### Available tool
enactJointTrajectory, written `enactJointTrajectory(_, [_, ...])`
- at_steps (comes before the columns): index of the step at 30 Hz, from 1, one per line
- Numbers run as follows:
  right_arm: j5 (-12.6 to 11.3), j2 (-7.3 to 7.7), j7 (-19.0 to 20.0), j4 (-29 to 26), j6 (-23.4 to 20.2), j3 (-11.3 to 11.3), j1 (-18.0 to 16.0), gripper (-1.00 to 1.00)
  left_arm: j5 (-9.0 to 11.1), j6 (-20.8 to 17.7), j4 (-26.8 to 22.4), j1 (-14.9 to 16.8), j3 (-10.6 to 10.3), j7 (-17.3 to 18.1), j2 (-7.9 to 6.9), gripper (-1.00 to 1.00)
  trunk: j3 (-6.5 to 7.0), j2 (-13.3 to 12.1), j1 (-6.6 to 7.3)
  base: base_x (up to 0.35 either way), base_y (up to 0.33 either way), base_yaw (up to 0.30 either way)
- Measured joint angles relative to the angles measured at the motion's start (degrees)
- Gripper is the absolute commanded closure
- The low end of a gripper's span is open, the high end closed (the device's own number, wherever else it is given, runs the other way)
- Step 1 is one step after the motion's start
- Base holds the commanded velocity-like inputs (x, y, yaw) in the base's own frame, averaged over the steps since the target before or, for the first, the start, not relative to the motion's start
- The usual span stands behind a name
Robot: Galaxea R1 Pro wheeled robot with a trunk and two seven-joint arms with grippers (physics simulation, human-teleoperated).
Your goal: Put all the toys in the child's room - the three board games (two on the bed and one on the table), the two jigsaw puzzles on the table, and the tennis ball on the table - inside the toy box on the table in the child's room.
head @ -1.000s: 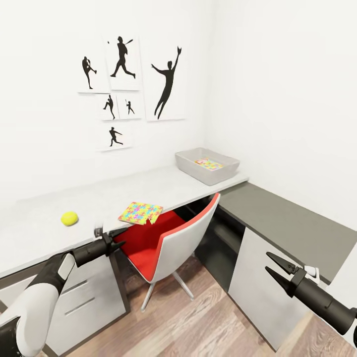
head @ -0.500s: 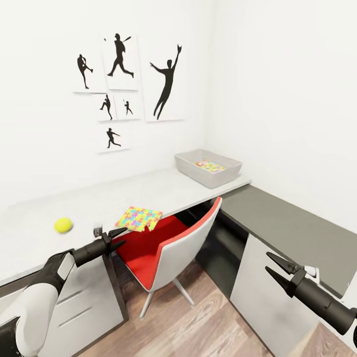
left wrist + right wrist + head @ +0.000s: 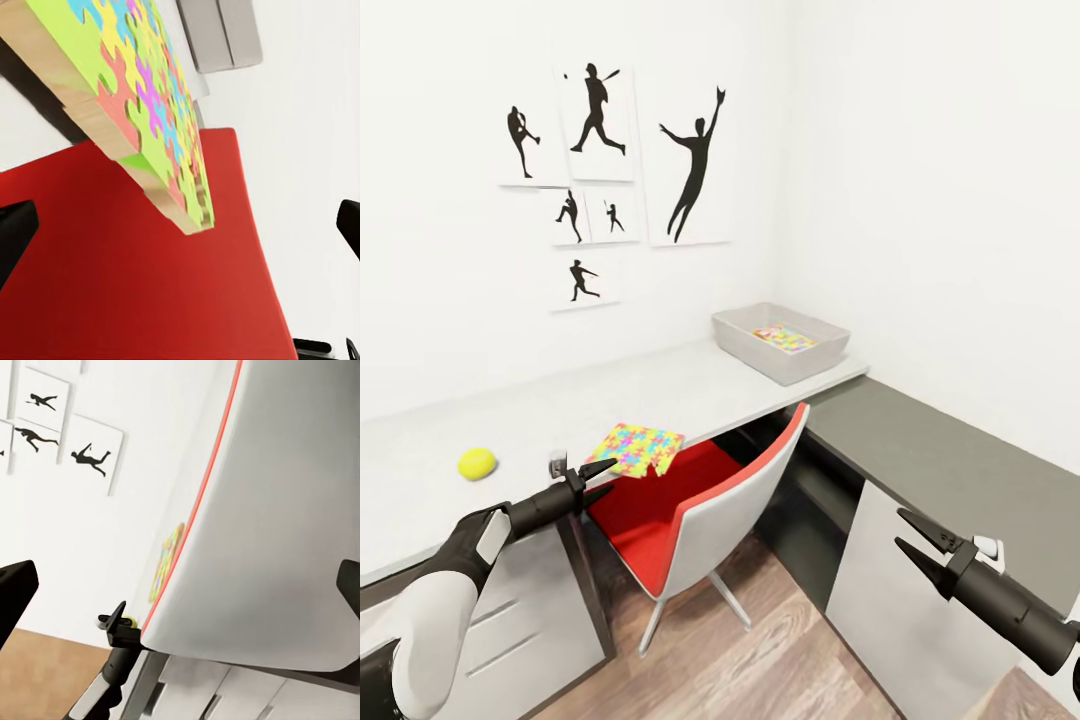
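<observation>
The loose jigsaw puzzle [image 3: 635, 448] lies at the front edge of the table [image 3: 680, 385], one corner overhanging the red seat of the chair [image 3: 705, 500]; in the left wrist view I see the puzzle [image 3: 142, 105] as a thick slab of coloured pieces jutting out above the seat. A second puzzle [image 3: 785, 338] already lies inside the toy box [image 3: 780, 343] at the far end of the table, by the corner. The tennis ball [image 3: 477, 463] rests on the table well to the left of the loose puzzle. Against the earlier head pictures the whole scene has shifted left and down, so I read this as camera or base motion, not as movement of the toys. The left gripper [image 3: 598, 478] now sits just beside the overhanging corner, jaws spread and holding nothing. The right gripper [image 3: 912, 548] hangs low by the white cabinet panel on the right, jaws likewise spread and empty. I judge the approach nearly complete: next step is closing on the puzzle's free edge; no board games are in sight
</observation>
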State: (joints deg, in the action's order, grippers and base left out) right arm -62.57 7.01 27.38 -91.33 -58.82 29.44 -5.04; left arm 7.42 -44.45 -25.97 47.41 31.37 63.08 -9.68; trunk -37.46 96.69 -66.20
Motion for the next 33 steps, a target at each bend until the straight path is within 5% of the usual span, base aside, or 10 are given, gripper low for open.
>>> enactJointTrajectory(20, [0.0,-0.02,0.1,0.0,0.0,0.0,0.0,-1.0,0.0,-0.2,0.0,0.0,0.0,0.1,-0.06,-1.0,0.0,0.0,0.0,0.003,-0.047,0.0])
enactJointTrajectory(27, [0.0,-0.04,0.1,0.0,0.0,0.0,0.0,-1.0,0.0,-0.3,0.0,0.0,0.0,0.2,-0.06,-1.0,-1.25,2.8,-1.54,0.0,0.0,0.0])
enactJointTrajectory(33, [0.0,0.0,0.1,0.0,0.0,0.0,0.0,-1.0,0.0,-0.2,0.0,0.0,0.0,0.1,0.0,-1.0,-1.26,2.8,-1.54,0.0,-0.003,0.0])
